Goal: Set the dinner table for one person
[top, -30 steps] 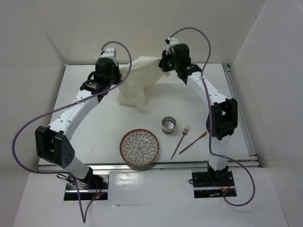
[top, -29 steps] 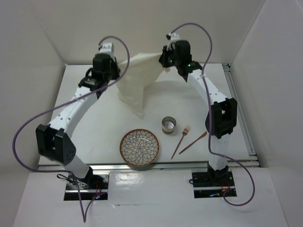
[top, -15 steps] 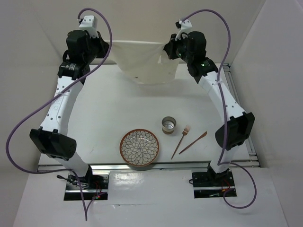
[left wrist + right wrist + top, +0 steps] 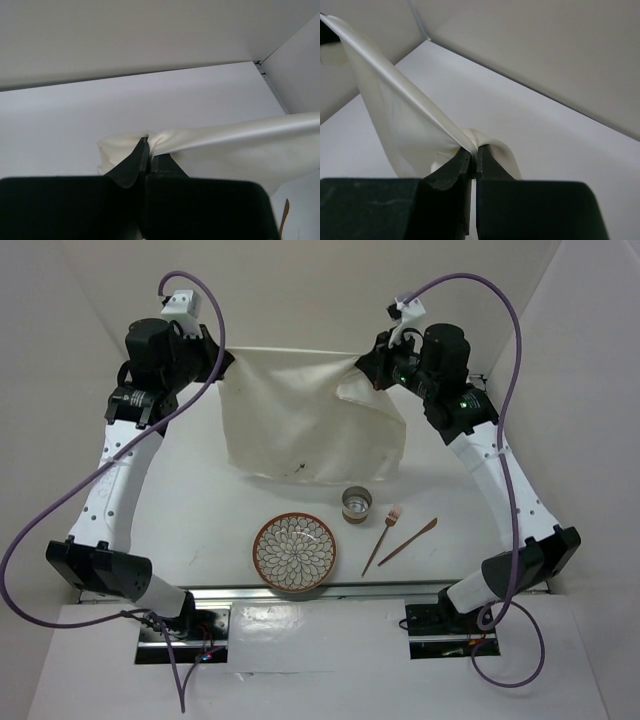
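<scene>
A: Where does the risk sit?

B: In the two pinches. The left hand [image 4: 146, 142] is closed tight on one upper corner of the cloth mat [image 4: 300, 420], and the right hand [image 4: 474, 150] is closed tight on the other. Each has only a small bunch of fabric. If the arms pull further apart, a corner could slide out and the mat would drop in a heap.

A: And the mat itself?

B: It hangs stretched between them over the far half of the counter [image 4: 200, 500]. Near the right hand a flap is folded over, so it may lie down creased unless it is drawn flat.

A: Anything in the way?

B: The metal cup [image 4: 356, 504] stands just beyond the lower hem in the top view; whether the hem touches the counter cannot be told. Bringing the mat nearer could sweep the cup over, or drape it. The patterned bowl [image 4: 295, 552] is near, and the fork [image 4: 382, 537] and the table knife [image 4: 408, 541] lie beside the cup, all in the near middle where the mat would likely go.
</scene>
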